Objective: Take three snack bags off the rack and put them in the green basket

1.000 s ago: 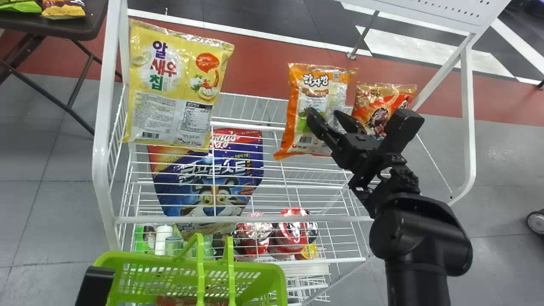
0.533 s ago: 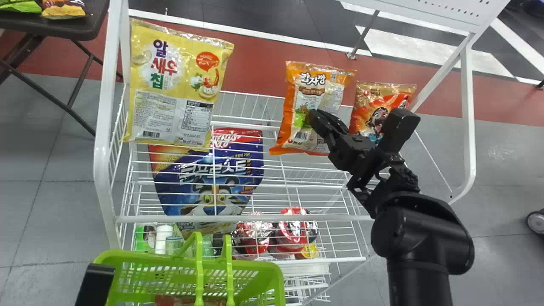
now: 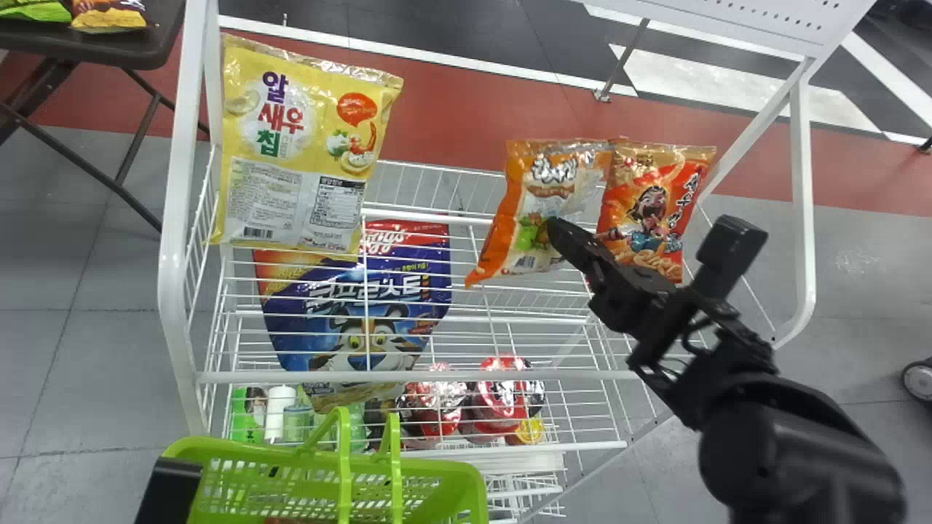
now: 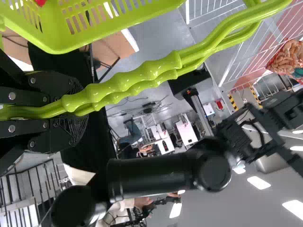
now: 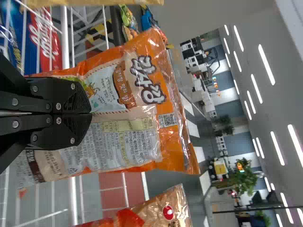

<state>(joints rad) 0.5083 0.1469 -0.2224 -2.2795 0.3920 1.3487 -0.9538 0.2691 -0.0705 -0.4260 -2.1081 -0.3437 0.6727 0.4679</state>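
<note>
1. Orange snack bag (image 3: 550, 178) tilted at the rack (image 3: 171, 255) beside the red bag (image 3: 659, 218), its middle pinched by the right gripper (image 5: 91, 113), probably to secure a fold for lifting.
2. Left gripper (image 4: 79, 110) clamped the handles (image 4: 137, 85) of the green basket (image 3: 240, 447), presumably keeping it ready.

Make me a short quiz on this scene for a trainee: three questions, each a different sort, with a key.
1. True or false: the left gripper holds the green basket by its handles.

2. Which bag is the right gripper closed on?
A) the yellow snack bag
B) the orange snack bag
C) the blue cereal bag

3. Fill in the colour: in the head view, the snack bag farthest right on the rack is mainly ___.

Key: 1. True; 2. B; 3. red
</note>
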